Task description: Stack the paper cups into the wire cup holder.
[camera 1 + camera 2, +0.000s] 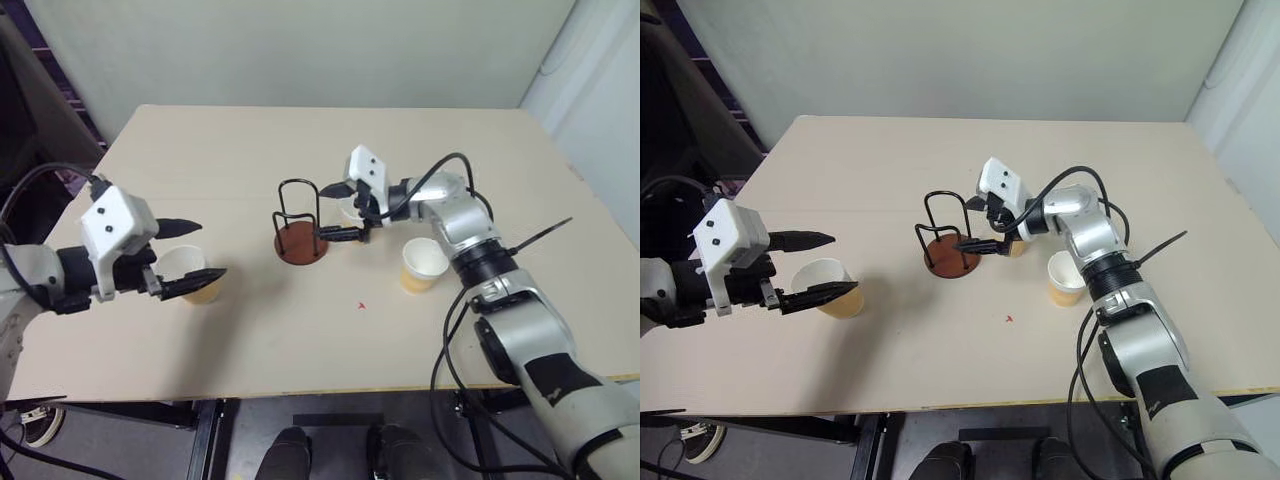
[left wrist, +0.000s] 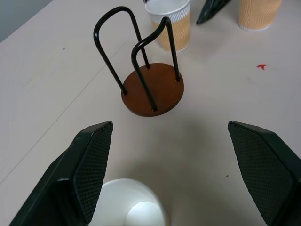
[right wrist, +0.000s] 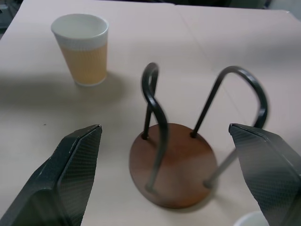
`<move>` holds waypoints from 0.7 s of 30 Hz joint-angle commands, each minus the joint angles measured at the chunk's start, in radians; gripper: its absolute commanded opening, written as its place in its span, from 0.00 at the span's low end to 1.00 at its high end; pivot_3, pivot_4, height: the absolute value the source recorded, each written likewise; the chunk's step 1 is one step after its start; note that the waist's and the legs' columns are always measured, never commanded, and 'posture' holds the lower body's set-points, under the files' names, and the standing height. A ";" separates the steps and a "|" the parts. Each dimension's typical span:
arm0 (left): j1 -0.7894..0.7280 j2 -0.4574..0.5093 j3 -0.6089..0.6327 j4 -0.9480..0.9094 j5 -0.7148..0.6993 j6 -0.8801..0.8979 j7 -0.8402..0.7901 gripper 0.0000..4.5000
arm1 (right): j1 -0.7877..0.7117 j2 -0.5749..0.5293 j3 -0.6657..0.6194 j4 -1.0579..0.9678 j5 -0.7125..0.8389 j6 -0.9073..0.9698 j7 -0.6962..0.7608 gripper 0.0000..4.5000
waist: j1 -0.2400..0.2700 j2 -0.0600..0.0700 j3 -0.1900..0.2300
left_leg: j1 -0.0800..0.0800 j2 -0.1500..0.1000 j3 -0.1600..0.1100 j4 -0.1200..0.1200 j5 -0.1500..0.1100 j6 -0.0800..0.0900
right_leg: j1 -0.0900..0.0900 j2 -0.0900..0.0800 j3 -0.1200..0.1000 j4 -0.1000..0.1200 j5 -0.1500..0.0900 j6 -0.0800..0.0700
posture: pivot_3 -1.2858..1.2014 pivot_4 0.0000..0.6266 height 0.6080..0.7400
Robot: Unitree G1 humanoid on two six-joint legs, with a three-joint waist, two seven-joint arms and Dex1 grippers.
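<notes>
The wire cup holder (image 1: pixel 300 236), a reddish-brown disc with black wire loops, stands empty mid-table. One paper cup (image 1: pixel 192 271) stands upright at the left. My left gripper (image 1: pixel 210 250) hovers open over it, one finger on each side of its rim (image 2: pixel 131 205). My right gripper (image 1: pixel 322 212) is open, its fingertips right at the holder's (image 3: pixel 174 165) right side, nothing between them. A second cup (image 1: pixel 350 208) stands just behind that gripper, partly hidden by it. A third cup (image 1: pixel 422 265) stands upright further right.
The beige table (image 1: pixel 330 330) has a small red mark (image 1: pixel 361 306) in front of the holder. Black cables (image 1: pixel 530 240) trail off my right arm over the table's right side. A pale wall closes off the table's far edge.
</notes>
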 commanded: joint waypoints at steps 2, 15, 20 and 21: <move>-0.002 0.000 0.037 -0.039 -0.007 0.006 0.021 0.94 | -0.029 0.032 -0.007 0.025 -0.018 -0.037 -0.023 0.81 | 0.000 0.000 0.000 | 0.001 0.001 0.000 0.000 0.000 0.000 | 0.000 0.001 0.000 0.001 0.000 0.000 | 0.52 0.24 1.00; -0.045 0.013 0.006 -0.030 -0.006 0.007 0.037 0.94 | -0.038 0.042 -0.049 0.028 -0.005 -0.046 -0.023 0.01 | 0.001 0.000 0.000 | 0.002 0.004 -0.001 0.000 -0.002 -0.003 | 0.000 0.005 0.000 0.003 0.000 -0.003 | 0.52 0.24 1.00; -0.053 0.038 0.003 -0.008 -0.009 -0.003 -0.013 0.94 | 0.067 -0.104 -0.051 -0.305 0.121 0.095 0.206 0.01 | 0.011 0.000 0.000 | 0.000 0.004 -0.001 0.000 0.002 -0.012 | 0.000 0.008 0.000 0.000 0.000 -0.003 | 0.52 0.24 1.00; -0.051 0.042 0.002 -0.006 -0.012 -0.005 -0.028 0.94 | 0.090 -0.132 -0.049 -0.366 0.138 0.124 0.231 0.01 | 0.012 -0.001 -0.001 | -0.001 0.004 -0.001 0.000 0.001 -0.013 | 0.000 0.009 0.000 -0.001 0.000 -0.003 | 0.52 0.24 1.00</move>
